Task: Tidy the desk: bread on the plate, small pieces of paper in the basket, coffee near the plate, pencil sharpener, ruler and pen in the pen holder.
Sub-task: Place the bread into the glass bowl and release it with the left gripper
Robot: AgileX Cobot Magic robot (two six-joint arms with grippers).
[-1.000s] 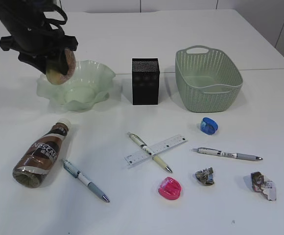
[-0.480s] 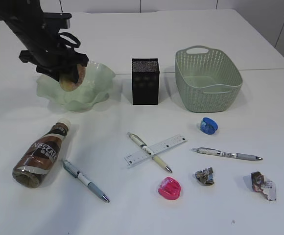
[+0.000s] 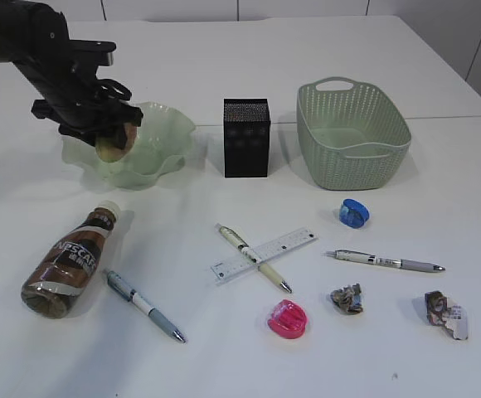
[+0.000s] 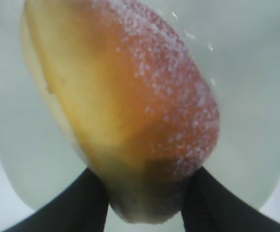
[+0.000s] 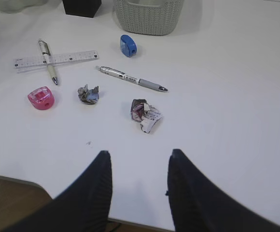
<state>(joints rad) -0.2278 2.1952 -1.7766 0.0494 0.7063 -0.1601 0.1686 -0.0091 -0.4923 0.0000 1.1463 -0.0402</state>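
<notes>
My left gripper (image 3: 108, 139) is shut on the sugared bread (image 3: 110, 143) and holds it inside the wavy green plate (image 3: 164, 133); the bread (image 4: 125, 101) fills the left wrist view. The coffee bottle (image 3: 69, 264) lies on its side at the front left. A black pen holder (image 3: 246, 138) and green basket (image 3: 352, 133) stand at the back. A ruler (image 3: 264, 254) with a pen (image 3: 253, 257) across it, two more pens (image 3: 144, 305) (image 3: 386, 261), a blue sharpener (image 3: 354, 213), a pink sharpener (image 3: 288, 318) and two paper scraps (image 3: 347, 298) (image 3: 445, 314) lie in front. My right gripper (image 5: 139, 157) is open and empty, out of the exterior view.
The table's near edge (image 5: 58, 186) shows just under my right gripper in the right wrist view, with floor beyond it. A second white table (image 3: 307, 50) adjoins at the back.
My left gripper has carried the bread down and to the right, from above the plate's left rim into the plate. Nothing else has moved.
</notes>
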